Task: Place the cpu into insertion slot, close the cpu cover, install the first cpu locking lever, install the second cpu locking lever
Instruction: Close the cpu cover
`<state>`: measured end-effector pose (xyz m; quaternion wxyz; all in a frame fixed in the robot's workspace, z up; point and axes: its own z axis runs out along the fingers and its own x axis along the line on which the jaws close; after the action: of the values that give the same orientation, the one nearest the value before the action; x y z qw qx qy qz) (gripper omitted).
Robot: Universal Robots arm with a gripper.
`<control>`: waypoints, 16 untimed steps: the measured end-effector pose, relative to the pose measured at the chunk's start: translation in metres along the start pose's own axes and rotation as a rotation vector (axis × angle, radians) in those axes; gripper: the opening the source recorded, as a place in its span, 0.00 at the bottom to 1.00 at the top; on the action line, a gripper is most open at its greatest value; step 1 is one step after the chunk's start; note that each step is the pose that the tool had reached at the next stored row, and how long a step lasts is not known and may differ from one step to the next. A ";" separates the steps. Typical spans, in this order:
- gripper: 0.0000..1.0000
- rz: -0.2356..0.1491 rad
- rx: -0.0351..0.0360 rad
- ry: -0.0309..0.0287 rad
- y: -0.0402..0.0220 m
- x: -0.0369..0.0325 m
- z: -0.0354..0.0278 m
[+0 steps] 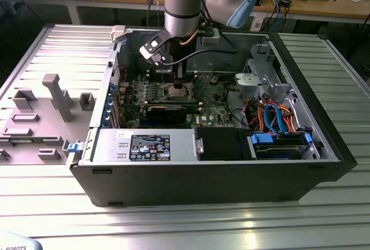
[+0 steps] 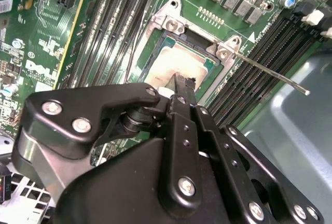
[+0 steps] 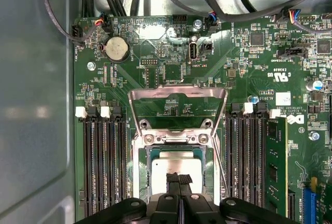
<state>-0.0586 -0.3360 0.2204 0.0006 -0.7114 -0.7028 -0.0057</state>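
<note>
Case: an open computer case (image 1: 202,175) lies on a ribbed metal table (image 1: 173,227), with the green board (image 1: 214,96) flat inside.
Arm: the arm (image 1: 182,7) reaches straight down into the case, over the middle of the board.
Gripper: the gripper (image 3: 180,178) hangs over the slot (image 3: 138,167). In the second wrist view its tip (image 2: 184,83) sits at the edge of the pale square.
Fingers: the two black fingers (image 3: 174,180) are pressed together, with only a thin seam between them. Nothing is seen held there.
Cpu: the cpu (image 3: 179,163) lies inside the slot as a pale square top with a narrow green border. It looks flat and level (image 2: 174,63). Whether the fingertips touch it cannot be told.
Slot: the silvery rim (image 2: 168,19) surrounds the cpu, between two banks of long memory slots (image 3: 101,162).
Cover: the cover (image 3: 176,91) is open. It is tipped up on its hinge at the far side of the slot from the gripper, and the board shows through its window.
Lever: one thin metal lever (image 2: 270,73) is unlatched and juts out from a corner of the slot across the memory slots.
Other: a round coin cell (image 3: 116,49) sits on the board beyond the cover.
</note>
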 end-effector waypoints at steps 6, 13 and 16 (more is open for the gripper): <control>0.11 0.000 0.0005 -0.0013 0.0002 0.0001 -0.0036; 0.11 0.000 0.0005 -0.0052 0.0002 0.0002 -0.0185; 0.11 0.000 0.0004 -0.0080 0.0003 0.0002 -0.0237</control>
<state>-0.0585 -0.3359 0.2441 -0.0020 -0.7113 -0.7029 -0.0027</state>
